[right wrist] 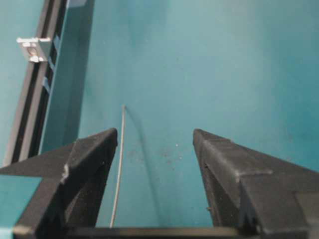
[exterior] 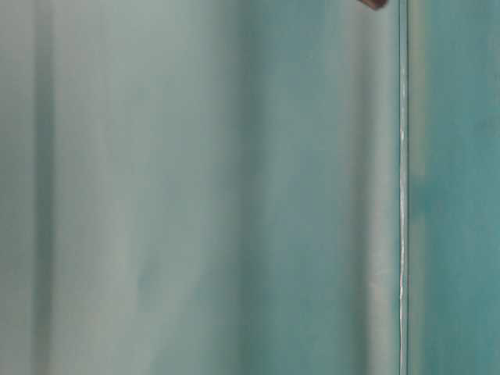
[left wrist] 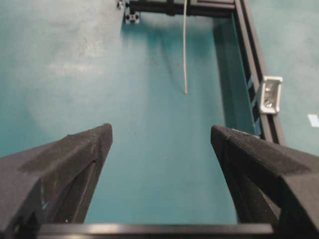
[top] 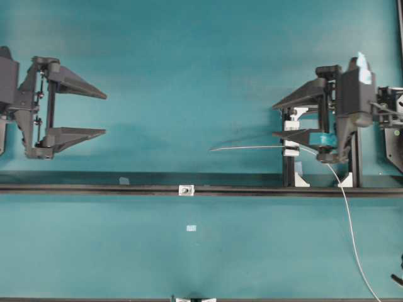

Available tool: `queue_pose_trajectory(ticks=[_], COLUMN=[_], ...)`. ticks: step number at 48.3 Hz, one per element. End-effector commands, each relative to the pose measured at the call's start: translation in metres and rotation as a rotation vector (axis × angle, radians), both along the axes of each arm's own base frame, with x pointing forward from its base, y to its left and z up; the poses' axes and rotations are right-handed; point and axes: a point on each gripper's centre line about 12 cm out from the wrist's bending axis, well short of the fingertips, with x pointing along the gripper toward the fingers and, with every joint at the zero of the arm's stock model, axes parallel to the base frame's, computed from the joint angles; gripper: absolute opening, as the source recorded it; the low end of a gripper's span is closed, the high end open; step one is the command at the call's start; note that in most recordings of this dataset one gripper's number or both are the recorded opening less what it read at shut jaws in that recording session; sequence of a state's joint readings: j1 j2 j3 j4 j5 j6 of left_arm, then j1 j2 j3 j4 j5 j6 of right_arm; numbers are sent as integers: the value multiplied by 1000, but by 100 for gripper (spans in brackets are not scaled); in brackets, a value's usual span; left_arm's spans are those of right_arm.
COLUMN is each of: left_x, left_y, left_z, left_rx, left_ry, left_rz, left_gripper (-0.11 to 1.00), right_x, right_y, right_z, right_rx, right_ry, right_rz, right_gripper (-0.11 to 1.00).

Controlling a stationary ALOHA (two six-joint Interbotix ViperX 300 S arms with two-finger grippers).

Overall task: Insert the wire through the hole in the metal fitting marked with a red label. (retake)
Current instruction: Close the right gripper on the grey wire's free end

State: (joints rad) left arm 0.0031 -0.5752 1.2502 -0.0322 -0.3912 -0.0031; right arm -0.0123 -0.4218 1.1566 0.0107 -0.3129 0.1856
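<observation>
A long black rail (top: 94, 188) crossed the teal table (top: 189, 75), there to hold the parts steady. The left gripper (top: 104, 113) and right gripper (top: 275, 121) faced each other, jaws spread wide and empty. The thin, pale wire (top: 252, 148) reached left from a white clip (top: 291, 135), its stiff tip free. The small silvery metal fitting (top: 186, 189) sat mid-rail, its dark hole (top: 186, 189) unthreaded.
</observation>
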Motion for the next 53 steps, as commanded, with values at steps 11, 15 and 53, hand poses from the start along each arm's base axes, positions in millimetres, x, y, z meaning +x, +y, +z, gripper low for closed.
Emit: queue_pose_trajectory(ticks=[11,15,53], left_x=[19,24,44], left_y=[0,0,0], left_z=[-6,-12,-29], left_rx=[-4,-4,-3], left_ry=[41,67,127], left_rz=[2,2,1], left_gripper=[63,63,63], right_x=[28,34,65], right_y=[5,7,11], right_z=[-10,-15,-52], right_rx=[2,3,11], right_ry=[49,67,181], right_rz=[18,23,28], right_gripper=[71,71,71])
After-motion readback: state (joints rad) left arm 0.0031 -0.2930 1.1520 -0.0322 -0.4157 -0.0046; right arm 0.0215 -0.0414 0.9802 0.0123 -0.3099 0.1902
